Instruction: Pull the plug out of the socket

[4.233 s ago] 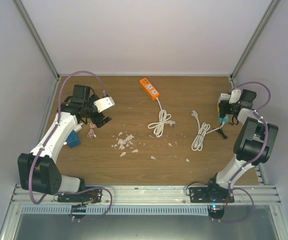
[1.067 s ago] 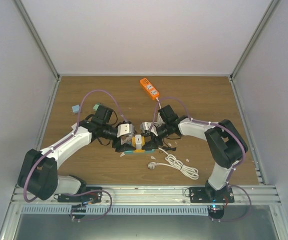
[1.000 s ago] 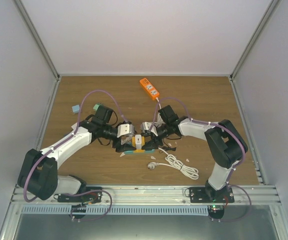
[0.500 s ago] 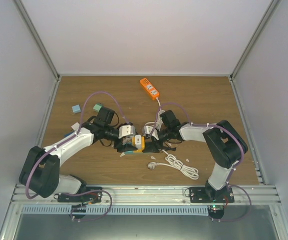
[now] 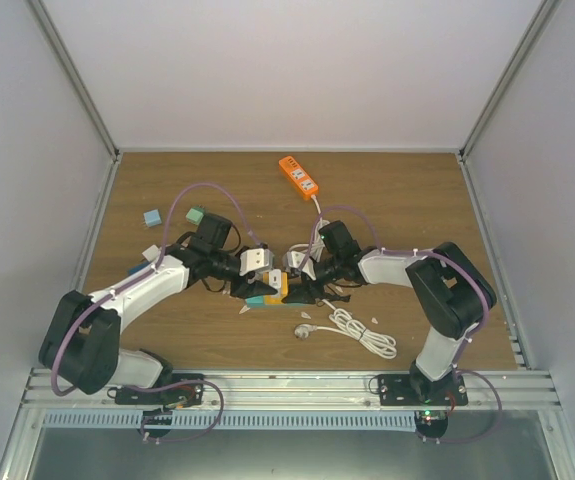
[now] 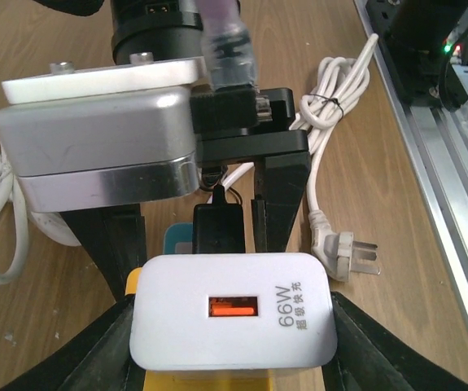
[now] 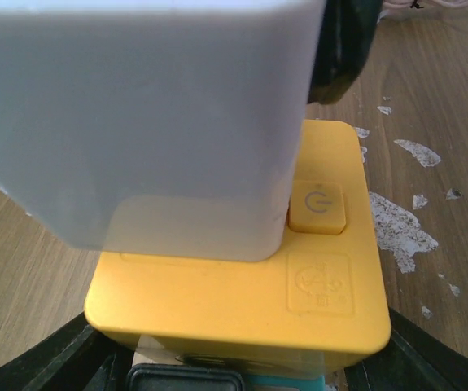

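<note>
My two arms fold in over the wooden table [image 5: 417, 200] from either side and meet nose to nose near its middle. They are well short of the orange power strip [image 5: 299, 175] at the far edge and just beyond the coiled white cord [image 5: 355, 332].

Between them is the yellow socket [image 7: 242, 285], with the white plug [image 6: 232, 326], a blocky charger, seated in its buttoned face. The pull turns on how that plug points. It stands out from the socket's face with its outer end turned toward my left wrist. So I judge its way out runs straight off that face and back along my left arm, with the right arm bracing.

My left gripper [image 6: 232, 303] is the nearer one and sits on the plug, while my right gripper [image 7: 242, 330] is on the socket. The right stands about half open, with its fingers [image 7: 46, 358] flanking the yellow body at both lower corners and, as best I can judge, clamped against it. The left stands at the plug's width. A finger [image 6: 87, 366] lies along each flank of the white casing and touches it, but I cannot tell how hard they press.

I see no gap between plug and socket. White meets yellow flush, right beside the small power button [image 7: 317, 205]. The plug's orange port [image 6: 234, 308] faces my left camera squarely.
</note>
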### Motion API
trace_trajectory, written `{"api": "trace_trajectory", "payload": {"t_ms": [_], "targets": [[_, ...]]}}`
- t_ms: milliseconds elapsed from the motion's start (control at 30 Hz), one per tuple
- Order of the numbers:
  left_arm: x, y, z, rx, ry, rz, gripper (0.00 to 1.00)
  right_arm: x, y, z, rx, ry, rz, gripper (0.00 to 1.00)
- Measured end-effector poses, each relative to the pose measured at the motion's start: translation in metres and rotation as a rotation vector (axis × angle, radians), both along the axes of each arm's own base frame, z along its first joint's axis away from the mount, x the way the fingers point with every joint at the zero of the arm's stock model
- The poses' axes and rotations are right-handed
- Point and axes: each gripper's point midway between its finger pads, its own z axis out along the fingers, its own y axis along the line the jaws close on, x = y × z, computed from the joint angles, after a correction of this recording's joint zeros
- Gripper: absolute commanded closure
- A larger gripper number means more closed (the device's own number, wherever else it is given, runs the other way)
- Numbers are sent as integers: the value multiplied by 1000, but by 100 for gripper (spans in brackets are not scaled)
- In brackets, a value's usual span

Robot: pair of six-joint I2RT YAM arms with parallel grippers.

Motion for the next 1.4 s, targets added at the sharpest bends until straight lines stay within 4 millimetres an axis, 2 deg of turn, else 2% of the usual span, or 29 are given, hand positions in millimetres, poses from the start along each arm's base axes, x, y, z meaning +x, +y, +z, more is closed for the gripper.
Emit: {"api": "trace_trajectory", "payload": {"t_ms": [167,433,667,1000,1400], "targets": [[0,-1,1,-1,21,-5,58,0,0,0,0,1,0,67],[-1,-1,2,1,27,-9,65,-1,0,0,-1,2,1,78],[-2,0,4,-11,37,-15,71,-1,1,0,1,3,3,82],[2,6,10,-50,80,5,74,1,3,3,14,-9,1,88],[5,9,9,-21,-25,-20,77,9,6,3,3,-9,-29,90]]}}
